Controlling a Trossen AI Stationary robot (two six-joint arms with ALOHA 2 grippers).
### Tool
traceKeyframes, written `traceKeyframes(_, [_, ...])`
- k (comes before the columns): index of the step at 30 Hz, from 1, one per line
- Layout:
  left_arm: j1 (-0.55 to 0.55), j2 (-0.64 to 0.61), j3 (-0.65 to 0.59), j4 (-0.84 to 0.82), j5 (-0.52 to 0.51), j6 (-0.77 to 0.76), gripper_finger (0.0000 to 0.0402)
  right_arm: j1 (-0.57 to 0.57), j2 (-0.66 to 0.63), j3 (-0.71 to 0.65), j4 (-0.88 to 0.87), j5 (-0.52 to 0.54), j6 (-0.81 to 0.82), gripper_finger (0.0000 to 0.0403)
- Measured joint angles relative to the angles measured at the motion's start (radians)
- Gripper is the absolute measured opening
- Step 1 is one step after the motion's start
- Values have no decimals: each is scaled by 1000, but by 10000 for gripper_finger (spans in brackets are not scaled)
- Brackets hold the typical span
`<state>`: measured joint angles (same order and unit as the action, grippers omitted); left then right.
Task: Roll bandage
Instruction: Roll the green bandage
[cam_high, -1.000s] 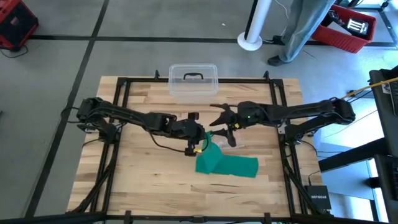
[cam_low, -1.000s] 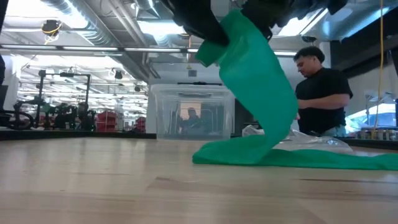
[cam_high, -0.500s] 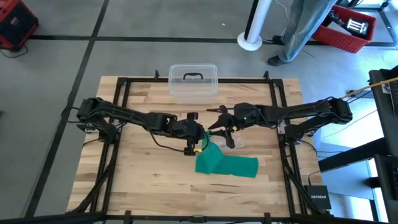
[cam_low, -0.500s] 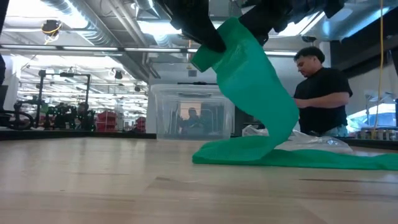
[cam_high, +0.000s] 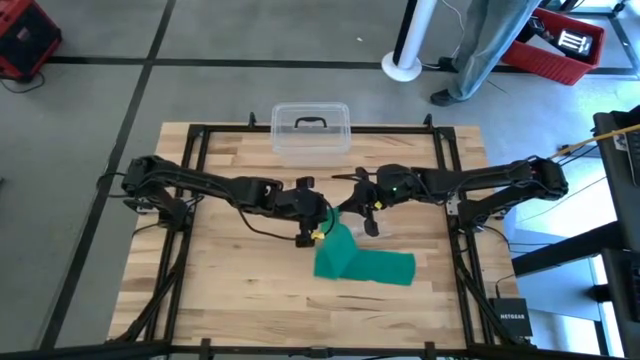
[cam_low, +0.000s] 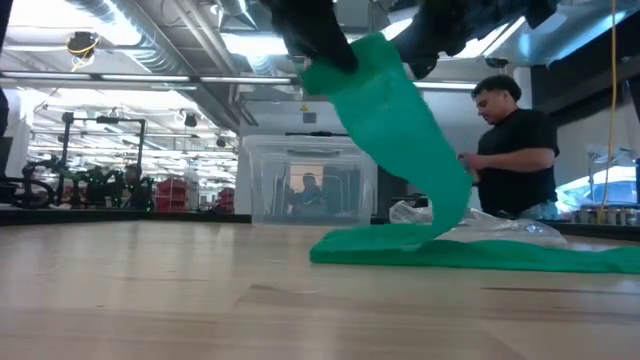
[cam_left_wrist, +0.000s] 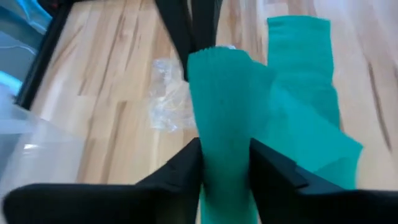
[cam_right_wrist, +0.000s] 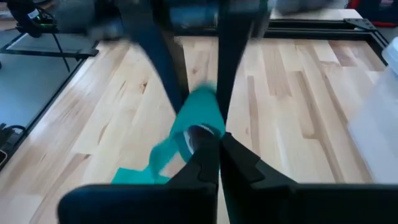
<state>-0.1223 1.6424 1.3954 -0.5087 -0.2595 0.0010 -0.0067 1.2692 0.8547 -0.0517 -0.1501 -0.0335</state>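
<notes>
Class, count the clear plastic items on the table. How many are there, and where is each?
2. A lidded clear plastic box sits at the table's far edge; a crinkled clear wrapper lies beside the bandage, under the right arm. Others may be hidden.

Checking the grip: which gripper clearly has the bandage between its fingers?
The left gripper: the teal bandage passes between its two fingers. The right gripper, fingers together, sits at the lifted end, but a grip there cannot be confirmed.
</notes>
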Motion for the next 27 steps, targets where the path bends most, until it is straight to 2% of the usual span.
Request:
traceKeyframes(5, [-10,-24,124,-228,-12,-20,164,1,-112,-1,-84,41,0,1])
traceKeyframes(9, [-40,-74,135,-251,-79,-5,168,0,-224,-1,-137,91,-1,1])
traceKeyframes(12, [-70,-108,86,-244,-148,0,160,0,-312,0,-167,98,0,1])
traceKeyframes(16, [-99,-147,-37,-68,-216,35,145,0,-415,-19,-165,107,-1,1])
traceKeyframes(21, [-92,-152,-196,132,-212,37,134,0,-442,-68,-284,158,42,5])
traceKeyframes(24, [-77,-146,-288,260,-176,2,132,0,-423,-115,-334,158,153,23])
traceKeyframes(27, [-64,-146,-350,316,-139,-50,131,0,-397,-164,-363,159,223,61])
